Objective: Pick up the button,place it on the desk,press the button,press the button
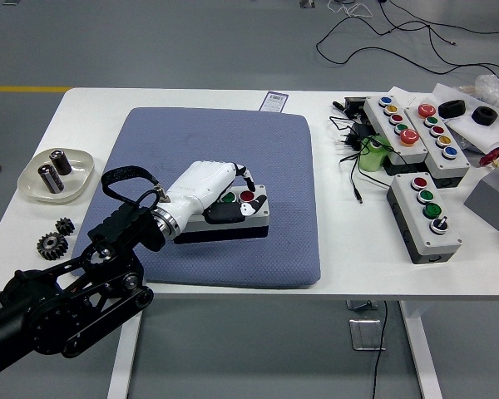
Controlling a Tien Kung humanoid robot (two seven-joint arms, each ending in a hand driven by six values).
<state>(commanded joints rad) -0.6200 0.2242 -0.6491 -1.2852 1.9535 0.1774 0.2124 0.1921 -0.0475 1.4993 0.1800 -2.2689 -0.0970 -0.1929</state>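
Note:
A grey button box [254, 219] with a black base lies on the blue pad [233, 141] in the head view. Its red button [246, 197] and green button [228, 198] show; the left part is hidden under my hand. My white left hand [248, 193] rests on top of the box, reaching in from the lower left. Its fingers [248, 177] curl down beside the red button and the thumb lies along the box's front edge. The hand presses down on the box and does not grip it.
A white dish [76, 161] with two metal cylinders and two gears [53, 238] sit at the left. Several other button boxes [424, 218], cables [349, 137] and a green object [371, 155] crowd the right side. A small card [274, 101] lies behind the pad.

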